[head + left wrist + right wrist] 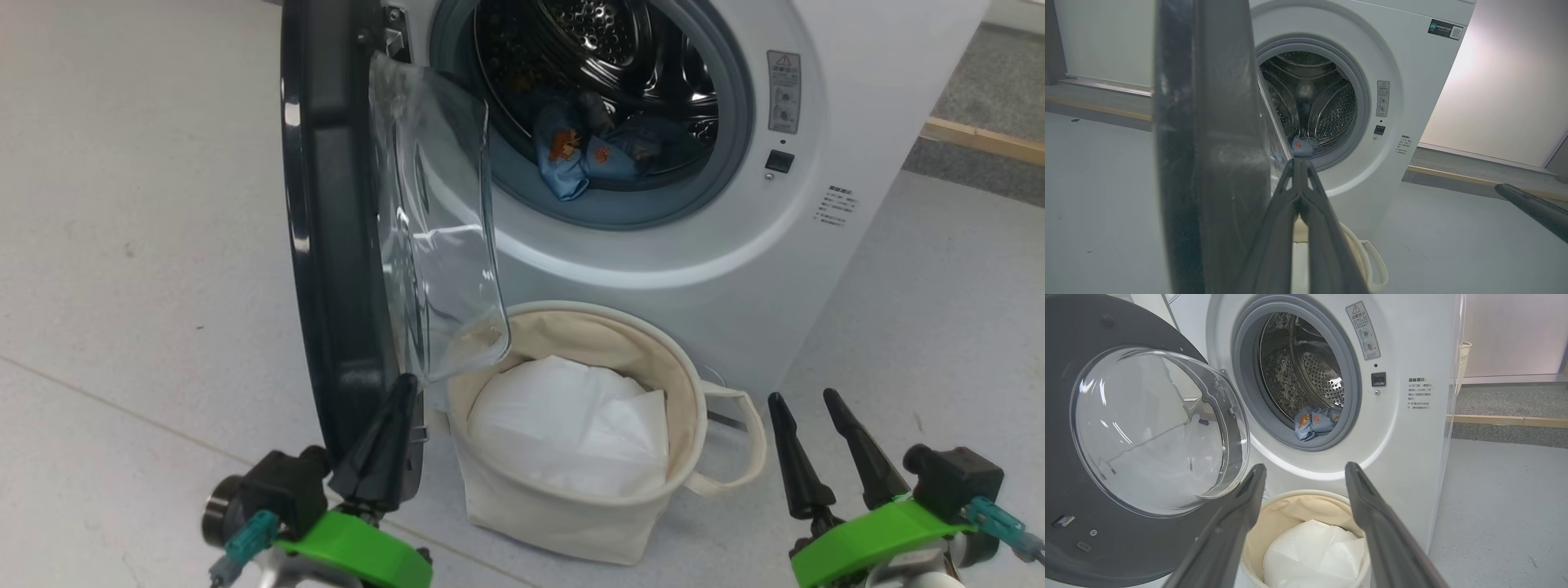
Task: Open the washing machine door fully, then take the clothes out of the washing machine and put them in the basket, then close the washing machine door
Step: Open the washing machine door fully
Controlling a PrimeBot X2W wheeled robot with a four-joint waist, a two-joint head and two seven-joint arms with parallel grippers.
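The washing machine door (326, 204) stands about half open, edge-on to me, its clear glass dome (433, 229) facing the drum. My left gripper (400, 388) is shut with nothing between its fingers, its tip at the inner side of the door's lower rim; touching or not, I cannot tell. In the left wrist view the shut left gripper (1298, 160) lies just right of the door (1208, 143). Light-blue clothes (588, 151) lie at the drum's front lip in the washing machine (816, 245). The basket (686, 384) stands below the opening. My right gripper (802, 396) is open, right of the basket.
A plain white liner (563, 425) lies in the basket. The door's glass dome (1147, 428) overhangs the basket's left rim (1290, 506). Grey floor runs left and right of the machine. A wooden strip (980, 139) lines a darker floor area at the far right.
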